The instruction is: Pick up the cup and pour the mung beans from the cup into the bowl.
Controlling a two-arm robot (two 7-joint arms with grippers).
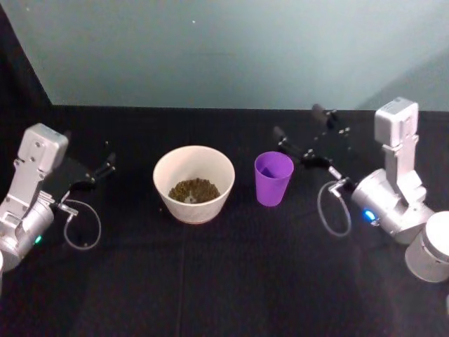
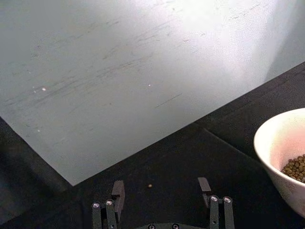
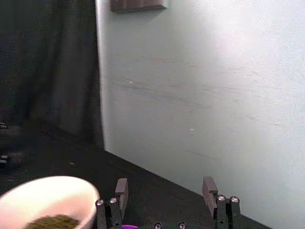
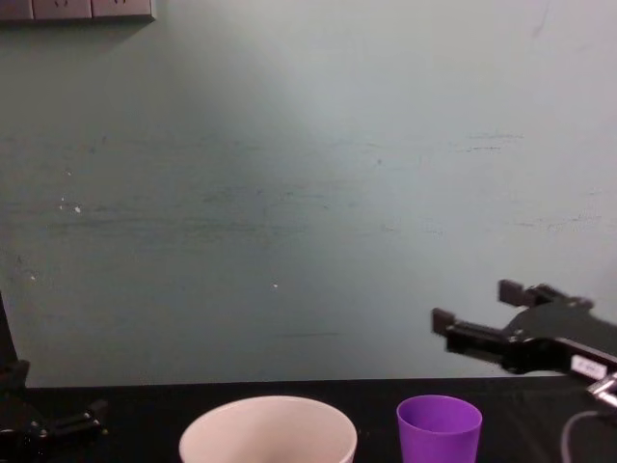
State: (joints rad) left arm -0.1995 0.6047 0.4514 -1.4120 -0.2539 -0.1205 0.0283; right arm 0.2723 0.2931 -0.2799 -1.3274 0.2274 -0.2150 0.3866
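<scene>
The off-white bowl (image 1: 181, 163) stands left of centre on the black table, with the mung beans (image 1: 194, 190) heaped in its bottom. The purple cup (image 1: 273, 178) stands upright just right of the bowl, and I see no beans inside it. My right gripper (image 1: 298, 121) hangs open above and behind the cup, a little to its right, holding nothing. My left gripper (image 1: 106, 160) rests open and empty near the table's left side, apart from the bowl. From the chest I see the bowl (image 4: 268, 429), the cup (image 4: 439, 424) and the right gripper (image 4: 475, 305).
A pale wall (image 1: 231, 49) rises along the table's far edge. Black cloth (image 1: 224, 281) covers the table in front of the bowl and cup. The bowl's rim (image 2: 274, 136) shows in the left wrist view and the bowl (image 3: 47, 193) in the right wrist view.
</scene>
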